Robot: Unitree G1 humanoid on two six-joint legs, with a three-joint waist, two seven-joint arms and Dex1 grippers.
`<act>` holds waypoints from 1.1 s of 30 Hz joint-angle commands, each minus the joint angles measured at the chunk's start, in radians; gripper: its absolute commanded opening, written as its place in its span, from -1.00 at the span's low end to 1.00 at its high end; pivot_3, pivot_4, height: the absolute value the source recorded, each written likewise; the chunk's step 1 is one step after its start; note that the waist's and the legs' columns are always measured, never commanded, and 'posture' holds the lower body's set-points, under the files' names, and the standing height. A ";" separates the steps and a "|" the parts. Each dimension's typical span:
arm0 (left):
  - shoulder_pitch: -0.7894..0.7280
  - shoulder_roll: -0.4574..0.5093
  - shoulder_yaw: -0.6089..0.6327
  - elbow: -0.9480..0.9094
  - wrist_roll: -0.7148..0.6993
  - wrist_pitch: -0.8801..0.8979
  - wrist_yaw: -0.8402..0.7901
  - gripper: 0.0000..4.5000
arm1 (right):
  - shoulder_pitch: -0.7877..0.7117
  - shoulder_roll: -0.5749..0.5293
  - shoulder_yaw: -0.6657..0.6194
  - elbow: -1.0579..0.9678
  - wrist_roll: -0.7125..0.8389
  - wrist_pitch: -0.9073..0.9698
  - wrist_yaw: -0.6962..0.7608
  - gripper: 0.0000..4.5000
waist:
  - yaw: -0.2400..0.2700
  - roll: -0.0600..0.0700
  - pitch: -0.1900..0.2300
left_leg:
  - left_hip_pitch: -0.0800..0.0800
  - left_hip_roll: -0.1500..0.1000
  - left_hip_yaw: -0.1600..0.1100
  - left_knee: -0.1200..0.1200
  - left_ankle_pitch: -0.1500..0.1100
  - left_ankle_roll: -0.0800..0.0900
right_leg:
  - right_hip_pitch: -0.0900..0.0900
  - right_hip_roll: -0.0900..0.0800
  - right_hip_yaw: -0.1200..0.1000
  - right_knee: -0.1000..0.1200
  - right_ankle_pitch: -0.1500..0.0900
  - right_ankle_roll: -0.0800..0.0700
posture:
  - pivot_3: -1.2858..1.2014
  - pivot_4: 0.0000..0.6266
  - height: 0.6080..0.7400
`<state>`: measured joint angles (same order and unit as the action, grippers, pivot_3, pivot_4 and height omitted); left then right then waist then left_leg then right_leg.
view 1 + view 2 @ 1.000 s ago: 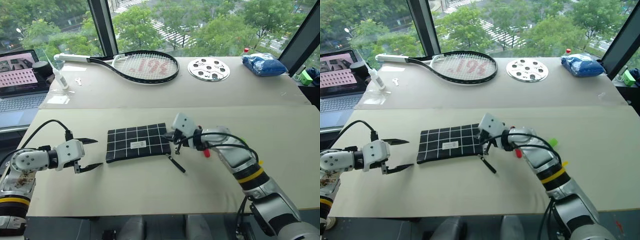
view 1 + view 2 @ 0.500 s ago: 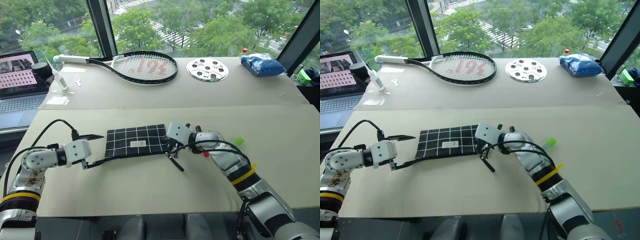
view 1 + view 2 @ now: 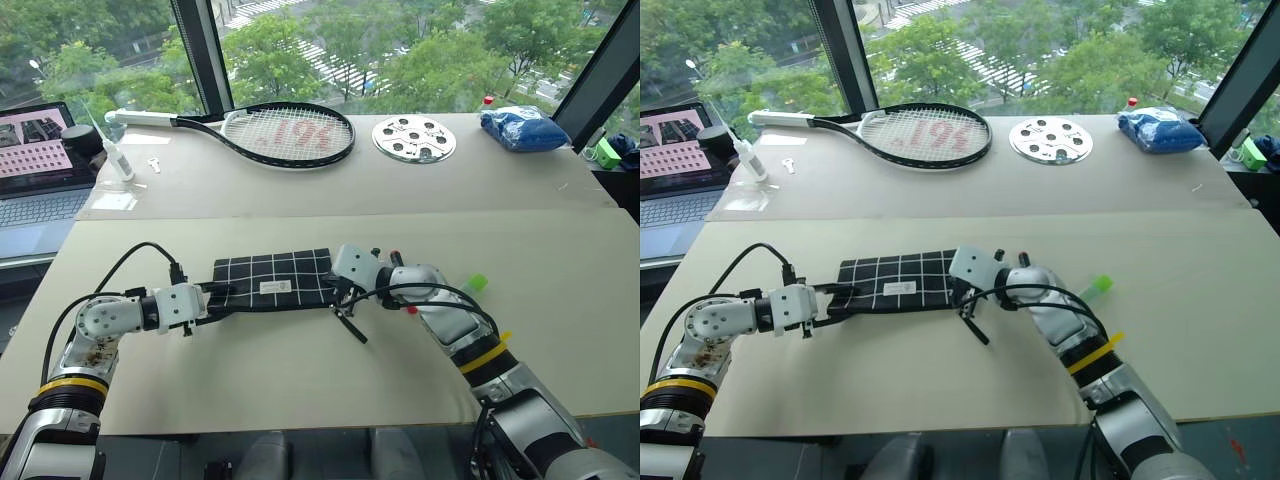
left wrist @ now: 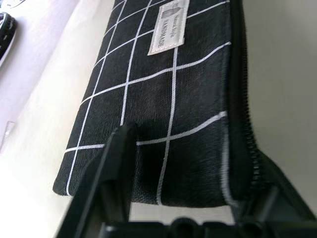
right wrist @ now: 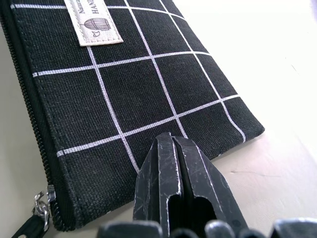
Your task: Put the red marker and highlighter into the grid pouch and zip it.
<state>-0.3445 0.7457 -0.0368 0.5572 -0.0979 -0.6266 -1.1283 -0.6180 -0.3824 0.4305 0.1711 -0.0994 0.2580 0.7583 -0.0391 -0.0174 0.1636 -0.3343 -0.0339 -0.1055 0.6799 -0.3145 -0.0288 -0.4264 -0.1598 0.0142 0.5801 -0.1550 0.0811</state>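
Our left gripper (image 4: 188,163) is closing on the grid pouch (image 3: 272,280) at its left end; our right gripper (image 5: 181,173), fingers pressed together, presses its right end. The flat black fabric pouch lies lengthwise left to right on the pale table (image 3: 300,370), zipper edge nearest us, strap (image 3: 350,327) trailing.

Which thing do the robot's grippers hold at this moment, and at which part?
The left gripper holds nothing yet; it is closing on the grid pouch at its left short end. The right gripper, fingers together, rests on the pouch's other end and holds nothing.
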 commanded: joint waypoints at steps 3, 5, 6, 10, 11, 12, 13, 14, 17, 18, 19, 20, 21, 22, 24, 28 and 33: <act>0.005 -0.003 0.005 -0.065 -0.050 0.045 -0.020 -1.00 | 0.009 -0.001 -0.003 0.017 -0.016 0.009 0.017 -1.00 | -0.001 0.000 0.000 | 0.000 0.000 0.000 0.000 0.000 0.000 | 0.000 0.000 0.000 0.000 0.000 0.000 | 0.03 -0.52 1.00; 0.013 -0.006 0.011 -0.078 -0.055 0.069 -0.012 -1.00 | 0.006 0.007 -0.016 0.021 -0.008 0.003 0.009 -1.00 | -0.001 0.000 0.000 | 0.000 0.000 0.000 0.000 0.000 0.000 | 0.000 0.000 0.000 0.000 0.000 0.000 | 0.03 -0.52 1.00; 0.020 -0.007 0.014 -0.086 -0.059 0.087 -0.008 -1.00 | 0.001 0.021 -0.041 0.025 0.010 0.013 -0.006 -1.00 | -0.001 0.000 0.000 | 0.000 0.000 0.000 0.000 0.000 0.000 | 0.000 0.000 0.000 0.000 0.000 0.000 | 0.03 -0.52 1.00; 0.049 -0.017 0.039 -0.142 -0.102 0.178 0.008 -1.00 | -0.048 0.057 -0.150 0.031 0.064 0.061 -0.056 -0.62 | -0.005 0.000 0.000 | -0.001 0.000 0.000 0.000 0.000 0.000 | -0.001 0.000 0.000 0.000 0.000 0.000 | 0.03 -0.52 1.00; 0.056 -0.021 0.046 -0.153 -0.112 0.198 0.016 -1.00 | -0.059 0.057 -0.178 0.024 0.083 0.082 -0.056 -0.48 | -0.005 0.000 0.000 | -0.001 0.000 0.000 0.000 0.000 0.000 | -0.001 0.000 0.000 0.000 0.000 0.000 | 0.03 -0.52 1.00; 0.062 -0.025 0.052 -0.162 -0.119 0.212 0.022 -1.00 | -0.067 0.057 -0.201 0.019 0.098 0.096 -0.062 -0.31 | -0.005 0.000 0.000 | -0.002 0.000 0.000 0.000 0.000 0.000 | -0.002 0.000 0.000 0.000 0.000 0.000 | 0.03 -0.52 1.00; 0.069 -0.033 0.063 -0.176 -0.133 0.235 0.034 -1.00 | -0.077 0.051 -0.233 0.005 0.125 0.134 -0.056 -0.18 | -0.005 0.000 0.000 | -0.002 0.000 0.000 0.000 0.000 0.000 | -0.003 0.000 0.000 0.000 0.000 0.000 | 0.03 -0.52 1.00; 0.077 -0.042 0.075 -0.193 -0.150 0.261 0.046 -1.00 | -0.083 0.042 -0.262 -0.012 0.150 0.164 -0.050 -0.03 | -0.006 0.000 0.000 | -0.003 0.000 0.000 0.000 0.000 0.000 | -0.004 0.000 0.000 0.000 0.000 0.000 | 0.03 -0.52 1.00; 0.099 -0.078 0.121 -0.276 -0.233 0.389 0.096 -1.00 | -0.109 0.005 -0.378 -0.045 0.219 0.248 -0.058 0.44 | -0.005 0.000 0.000 | -0.003 0.000 -0.001 0.000 0.000 0.000 | -0.005 0.000 0.000 0.000 0.000 0.000 | 0.03 -0.52 1.00; 0.107 -0.088 0.134 -0.302 -0.254 0.424 0.111 -1.00 | -0.109 -0.014 -0.403 -0.064 0.239 0.261 -0.046 0.59 | -0.004 0.000 0.000 | -0.004 0.000 -0.001 0.000 0.000 0.000 | -0.005 0.000 0.000 0.000 0.000 0.000 | 0.03 -0.52 1.00; 0.116 -0.097 0.146 -0.327 -0.272 0.458 0.126 -1.00 | -0.113 -0.033 -0.437 -0.081 0.264 0.298 -0.043 0.74 | -0.005 0.000 0.000 | -0.004 0.000 -0.001 0.000 0.000 0.000 | -0.006 0.000 0.000 0.000 0.000 0.000 | 0.03 -0.52 1.00; 0.126 -0.103 0.154 -0.351 -0.284 0.486 0.139 -1.00 | -0.115 -0.055 -0.468 -0.100 0.295 0.333 -0.033 0.74 | -0.006 0.000 0.000 | -0.004 0.000 -0.001 0.000 0.000 0.000 | -0.006 0.000 0.000 0.000 0.000 0.000 | 0.03 -0.52 1.00; 0.134 -0.107 0.159 -0.369 -0.290 0.506 0.148 -1.00 | -0.117 -0.068 -0.488 -0.111 0.317 0.359 -0.029 0.74 | -0.006 0.000 0.000 | -0.004 0.000 0.000 0.000 0.000 0.001 | -0.007 0.000 0.000 0.000 0.000 0.000 | 0.03 -0.52 1.00; 0.143 -0.114 0.165 -0.390 -0.298 0.528 0.159 -1.00 | -0.110 -0.097 -0.507 -0.139 0.339 0.379 -0.011 0.74 | -0.006 0.000 0.000 | -0.005 0.000 0.000 -0.001 0.000 0.001 | -0.007 0.000 0.000 0.000 0.000 0.000 | 0.03 -0.52 1.00; 0.159 -0.130 0.174 -0.430 -0.316 0.571 0.182 -1.00 | -0.081 -0.148 -0.535 -0.200 0.387 0.420 0.031 0.74 | -0.006 0.000 0.001 | -0.005 0.000 0.000 -0.001 0.000 0.001 | -0.007 0.000 0.000 0.000 0.000 0.000 | 0.03 -0.52 1.00; 0.164 -0.157 0.184 -0.473 -0.333 0.618 0.214 -1.00 | 0.026 -0.188 -0.456 -0.355 0.423 0.473 0.076 0.74 | -0.007 0.000 0.000 | -0.006 0.000 0.000 -0.001 -0.001 0.001 | -0.008 0.000 0.000 0.000 0.000 0.000 | 0.03 -0.52 1.00; 0.152 -0.168 0.176 -0.483 -0.321 0.636 0.221 -1.00 | 0.070 -0.103 -0.323 -0.374 0.369 0.490 -0.007 0.74 | -0.010 0.000 0.000 | -0.005 0.000 0.001 0.000 -0.001 0.001 | -0.008 0.000 0.001 0.000 0.001 -0.001 | 0.03 -0.52 1.00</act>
<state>-0.1833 0.5777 0.1216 0.1051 -0.4103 0.0064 -0.9121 -0.5303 -0.4949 0.1003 -0.1745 0.2798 0.7489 0.7830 -0.0494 -0.0176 0.1640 -0.3396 -0.0337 -0.1046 0.6799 -0.3147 -0.0284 -0.4348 -0.1597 0.0152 0.5798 -0.1541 0.0798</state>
